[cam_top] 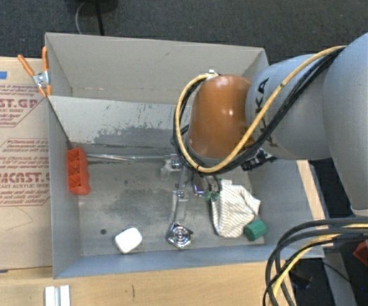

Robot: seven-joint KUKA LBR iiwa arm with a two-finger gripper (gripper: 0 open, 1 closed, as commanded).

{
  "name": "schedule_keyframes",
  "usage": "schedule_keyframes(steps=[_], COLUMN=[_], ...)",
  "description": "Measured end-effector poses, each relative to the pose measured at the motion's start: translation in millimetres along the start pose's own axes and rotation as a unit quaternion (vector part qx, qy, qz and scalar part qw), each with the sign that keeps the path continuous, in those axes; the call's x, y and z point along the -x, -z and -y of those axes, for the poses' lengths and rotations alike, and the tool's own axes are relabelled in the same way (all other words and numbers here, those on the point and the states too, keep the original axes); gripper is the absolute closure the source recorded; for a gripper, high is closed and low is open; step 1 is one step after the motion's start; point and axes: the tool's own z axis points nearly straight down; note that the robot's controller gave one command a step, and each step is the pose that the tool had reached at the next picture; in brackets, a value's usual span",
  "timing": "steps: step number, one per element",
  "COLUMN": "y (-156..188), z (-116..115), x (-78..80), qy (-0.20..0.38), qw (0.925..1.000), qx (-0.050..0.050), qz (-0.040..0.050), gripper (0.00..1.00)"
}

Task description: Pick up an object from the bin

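Gripper (198,185) hangs over handle of metal utensil (178,217), head pointing toward view's bottom.

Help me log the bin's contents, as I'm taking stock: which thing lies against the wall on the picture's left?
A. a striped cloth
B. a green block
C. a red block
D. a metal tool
C: the red block lies along that wall of the bin, while the striped cloth and green block sit at the far side and the metal tool near the middle.
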Motion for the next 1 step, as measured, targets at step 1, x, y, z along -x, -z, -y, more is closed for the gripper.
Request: schedule_keyframes(steps=[1], y=[4.6], z=[0.3], x=[1.5], qy=[-0.001], qw=[1.0000], qx=[0.000], qz=[0.0034], gripper=[0.00])
